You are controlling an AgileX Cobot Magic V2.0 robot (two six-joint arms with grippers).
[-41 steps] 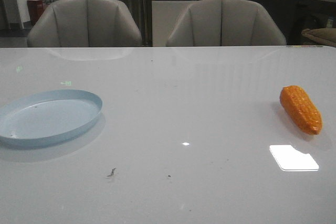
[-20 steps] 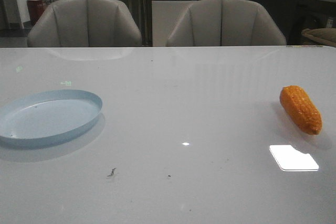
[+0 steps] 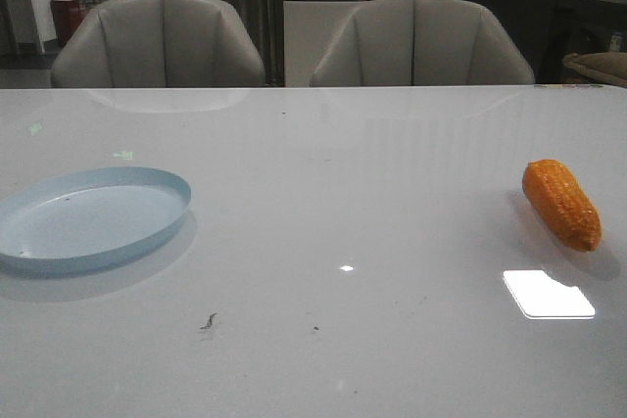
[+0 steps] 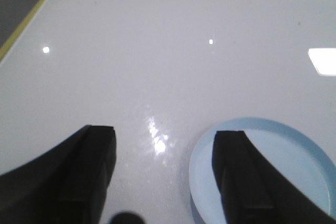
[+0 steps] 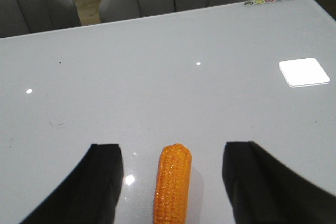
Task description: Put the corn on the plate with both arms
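The orange-yellow corn (image 3: 561, 204) lies on the white table at the far right in the front view. The pale blue plate (image 3: 88, 219) sits at the far left and holds nothing. No arm shows in the front view. In the right wrist view my right gripper (image 5: 172, 153) is open above the table, and the corn (image 5: 172, 184) lies lengthwise between its two dark fingers, touching neither. In the left wrist view my left gripper (image 4: 164, 137) is open and empty, and one finger (image 4: 236, 177) overlaps the plate (image 4: 286, 169); the other is over bare table.
Two grey chairs (image 3: 162, 41) (image 3: 421, 41) stand behind the table's far edge. Bright light patches reflect off the glossy top (image 3: 549, 294). Small dark specks lie near the front middle (image 3: 208, 321).
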